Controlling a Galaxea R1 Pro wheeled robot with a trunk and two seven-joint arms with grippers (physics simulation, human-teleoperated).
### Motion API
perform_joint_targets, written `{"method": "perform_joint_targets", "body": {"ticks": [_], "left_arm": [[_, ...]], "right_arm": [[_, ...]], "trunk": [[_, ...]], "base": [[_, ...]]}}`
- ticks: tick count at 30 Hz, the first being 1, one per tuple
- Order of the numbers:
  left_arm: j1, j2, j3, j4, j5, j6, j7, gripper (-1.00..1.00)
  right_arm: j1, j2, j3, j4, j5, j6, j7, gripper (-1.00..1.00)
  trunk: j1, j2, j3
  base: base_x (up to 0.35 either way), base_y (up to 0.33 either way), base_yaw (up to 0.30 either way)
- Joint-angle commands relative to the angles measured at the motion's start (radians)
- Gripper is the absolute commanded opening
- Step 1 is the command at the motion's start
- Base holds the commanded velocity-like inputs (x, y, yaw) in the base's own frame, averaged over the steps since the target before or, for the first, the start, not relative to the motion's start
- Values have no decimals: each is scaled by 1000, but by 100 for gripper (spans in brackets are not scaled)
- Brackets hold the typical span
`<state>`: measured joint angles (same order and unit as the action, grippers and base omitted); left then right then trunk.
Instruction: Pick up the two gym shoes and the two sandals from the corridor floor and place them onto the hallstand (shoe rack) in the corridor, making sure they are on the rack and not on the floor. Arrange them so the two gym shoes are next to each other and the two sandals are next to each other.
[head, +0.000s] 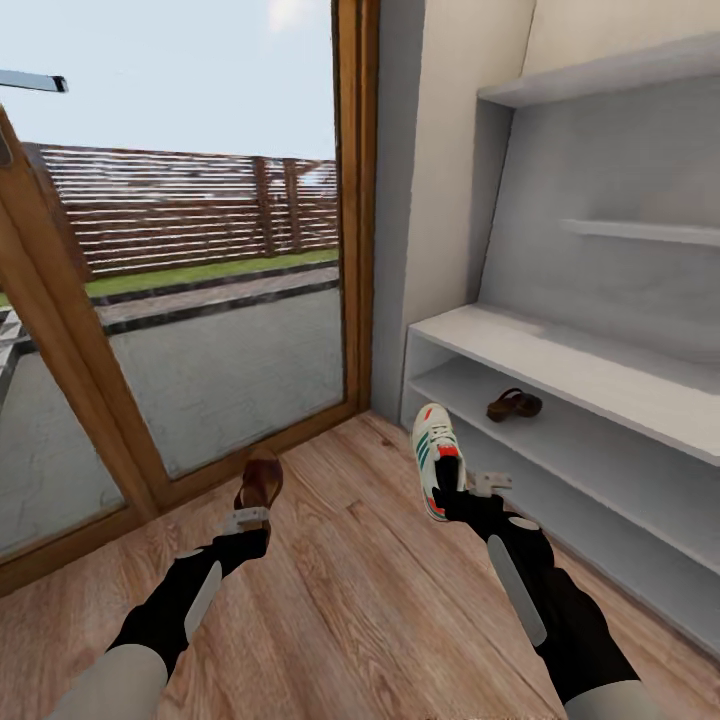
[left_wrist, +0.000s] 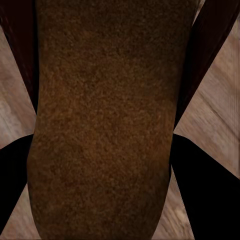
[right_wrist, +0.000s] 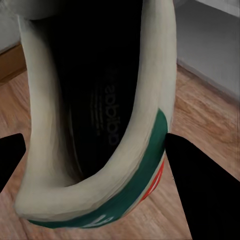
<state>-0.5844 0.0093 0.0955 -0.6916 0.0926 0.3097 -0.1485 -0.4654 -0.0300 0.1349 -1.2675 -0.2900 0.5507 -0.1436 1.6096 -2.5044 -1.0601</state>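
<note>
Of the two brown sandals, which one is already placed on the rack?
The sandal lying on the hallstand's upper open shelf bay. The other sandal is held over the floor by the left claw.

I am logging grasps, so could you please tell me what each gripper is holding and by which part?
The left gripper holds a brown leather sandal by its heel end. The right gripper holds a white green-striped gym shoe by its heel.

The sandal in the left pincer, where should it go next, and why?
Probably carry the sandal across to the rack's upper bay and set it beside the other sandal already lying there. The left pincer holds it above the floor, and the pair belongs together.
</note>
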Motion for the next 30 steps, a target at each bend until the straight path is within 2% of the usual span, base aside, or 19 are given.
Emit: {"method": "perform_joint_targets", "body": {"ticks": [1,16,30], "left_arm": [[0,0,3,-2,10,8,-3,-100],[0,0,3,-2,10,8,-3,-100],[0,0,3,-2,10,8,-3,-100]], "right_arm": [[-1,-1,3,-1,-11,3,-10,-100],[-1,-1,3,-1,-11,3,-10,-100],[-1,-1,3,-1,-11,3,-10,-100]], "trunk": [[0,0,-1],[0,0,-1],[0,0,-1]], "base": [[28,171,-266],[184,276,-266],[28,30,-266]]}}
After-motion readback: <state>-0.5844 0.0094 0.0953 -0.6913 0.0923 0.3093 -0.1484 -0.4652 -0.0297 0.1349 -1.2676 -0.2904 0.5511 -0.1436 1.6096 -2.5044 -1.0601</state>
